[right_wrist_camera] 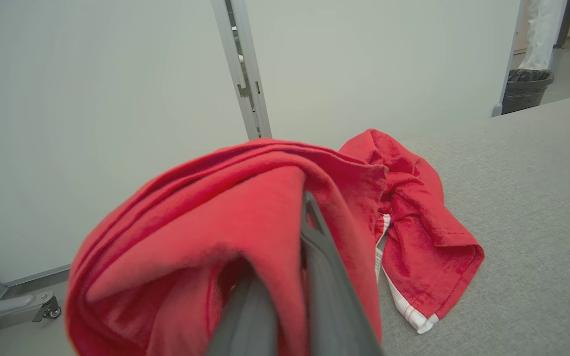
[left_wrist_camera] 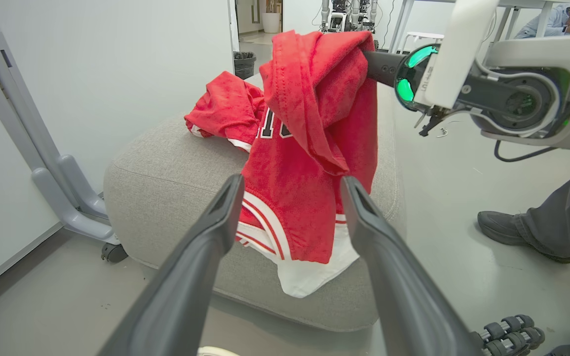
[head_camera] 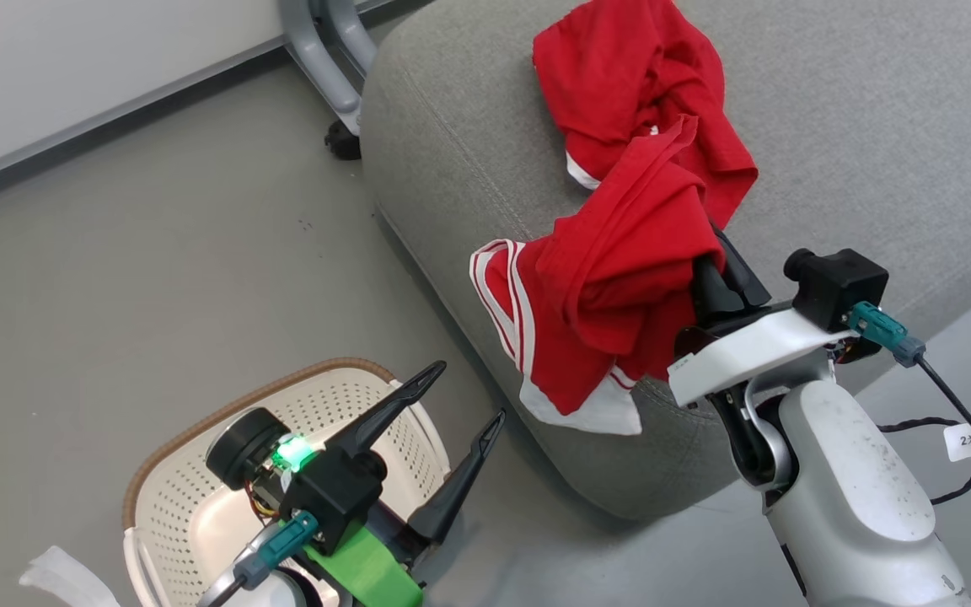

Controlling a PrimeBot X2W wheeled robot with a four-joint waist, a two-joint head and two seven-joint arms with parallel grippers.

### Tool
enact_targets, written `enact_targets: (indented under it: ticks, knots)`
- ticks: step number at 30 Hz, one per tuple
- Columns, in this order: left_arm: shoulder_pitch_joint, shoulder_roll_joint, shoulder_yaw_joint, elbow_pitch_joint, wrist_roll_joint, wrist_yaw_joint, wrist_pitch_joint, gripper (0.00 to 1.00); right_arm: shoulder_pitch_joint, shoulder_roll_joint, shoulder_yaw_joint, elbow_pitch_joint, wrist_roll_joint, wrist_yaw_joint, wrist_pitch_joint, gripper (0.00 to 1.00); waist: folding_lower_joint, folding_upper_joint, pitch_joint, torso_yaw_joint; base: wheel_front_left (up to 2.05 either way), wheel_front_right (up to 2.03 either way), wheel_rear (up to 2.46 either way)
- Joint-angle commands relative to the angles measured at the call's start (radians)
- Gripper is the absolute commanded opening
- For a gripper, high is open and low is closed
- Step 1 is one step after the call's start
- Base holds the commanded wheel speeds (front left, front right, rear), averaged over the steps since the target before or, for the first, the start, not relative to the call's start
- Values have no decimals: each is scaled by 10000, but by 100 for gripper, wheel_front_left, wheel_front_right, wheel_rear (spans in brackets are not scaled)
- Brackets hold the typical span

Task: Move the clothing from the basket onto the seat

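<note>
Two pieces of red clothing show. One (head_camera: 620,76) lies crumpled on top of the grey seat (head_camera: 873,126). The other (head_camera: 595,303), with white trim and red-and-white stripes, hangs over the seat's front edge from my right gripper (head_camera: 705,257), which is shut on its upper folds. In the right wrist view the fingers (right_wrist_camera: 314,257) are pressed together inside the cloth (right_wrist_camera: 191,232). My left gripper (head_camera: 464,396) stands open over the cream basket (head_camera: 169,497), with no cloth showing in the basket. In the left wrist view the hanging garment (left_wrist_camera: 309,163) shows dark-and-white lettering.
A grey frame leg with a caster (head_camera: 338,101) stands left of the seat by the white wall panel. A person's shoe and trouser leg (left_wrist_camera: 512,230) are on the floor beyond the seat. A cable (head_camera: 957,413) trails from my right wrist. A bin (left_wrist_camera: 244,62) stands far back.
</note>
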State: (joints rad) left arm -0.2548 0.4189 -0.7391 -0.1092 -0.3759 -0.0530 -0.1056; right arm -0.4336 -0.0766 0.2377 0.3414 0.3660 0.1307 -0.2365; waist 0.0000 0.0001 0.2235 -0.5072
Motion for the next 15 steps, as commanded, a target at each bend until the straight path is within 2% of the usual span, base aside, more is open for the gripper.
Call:
enact_targets:
  ticks: [1, 8, 15]
  knots:
    - [-168, 112, 82, -57, 53, 63, 39, 100, 98, 41, -75, -72, -63, 0, -95, 0, 0, -1, 553, -557, 0, 0, 0]
    - [-460, 274, 180, -329, 145, 143, 165, 100, -385, -63, -813, -306, -329, 0, -145, 0, 0, -1, 1105, -474, 0, 0, 0]
    - [-1106, 335, 112, -668, 428, -60, 347, 100, -1931, -693, -2336, -100, -335, -3, -183, 0, 0, -1, 1979, 155, 0, 0, 0]
